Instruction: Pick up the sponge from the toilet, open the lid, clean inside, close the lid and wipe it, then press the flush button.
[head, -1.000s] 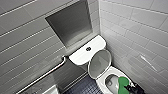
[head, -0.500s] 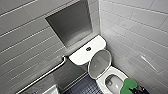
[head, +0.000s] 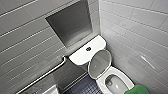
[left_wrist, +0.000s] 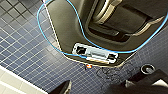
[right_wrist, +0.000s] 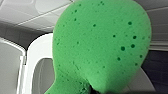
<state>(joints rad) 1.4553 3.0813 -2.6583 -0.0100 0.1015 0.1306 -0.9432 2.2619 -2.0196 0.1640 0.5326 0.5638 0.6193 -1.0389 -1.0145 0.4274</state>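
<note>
Right tool (right_wrist: 93, 90): closed on the narrow end of the sponge (right_wrist: 102, 42), green and pitted, which is held clear of the toilet (head: 119, 73) over the bowl's front edge. Lid (head: 99, 63): raised, leaning back against the toilet's tank, bowl open. Flush button (head: 88, 49): dark, round, middle of the toilet's tank top. Grab bar (head: 47, 73): on the wall just beside the toilet's tank. Recessed niche (head: 70, 25): in the wall above the toilet. Floor (head: 82, 87): dark small tiles beside the toilet.
</note>
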